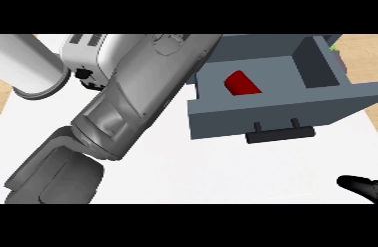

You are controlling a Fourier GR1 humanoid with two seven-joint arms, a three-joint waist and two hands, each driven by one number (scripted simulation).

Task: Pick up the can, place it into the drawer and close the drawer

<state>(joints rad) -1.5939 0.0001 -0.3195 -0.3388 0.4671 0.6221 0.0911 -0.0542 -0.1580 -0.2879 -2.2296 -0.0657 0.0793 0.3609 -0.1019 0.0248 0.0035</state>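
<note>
Left forearm (140,96): filling the view's left and middle, running from the lower left corner up toward the drawer's open top; smooth grey shell with rounded panels and darker jointed casing at the near end.
Left hand: showing nowhere past the forearm's far end; wide, narrow or holding, it cannot be told.
Counter (221,171): spreading white, flat and matte beneath everything.
Drawer (273,113): standing pulled open; slate-grey, boxy and flat-walled, its front panel facing the robot.
White cylinder (29,66): sitting at the upper left; smooth and rounded, identity unclear.
Boxy appliance (85,53): peeking out between cylinder and forearm; pale grey.
Can (242,84): lying inside the drawer near its left wall; red, curved, partly hidden by the front panel.
Handle (280,135): projecting from the front panel's lower edge; dark bar on two short posts.
Right hand (359,186): showing at the lower right edge, well apart from the drawer; black, glossy, state impossible to tell.
Step in hand: closing appears to be what is remaining. Doing it well likely means bringing the arm clear of the compartment first, then pressing squarely on the front panel near the handle, pushing along the slide line so the box is not skewing.
</note>
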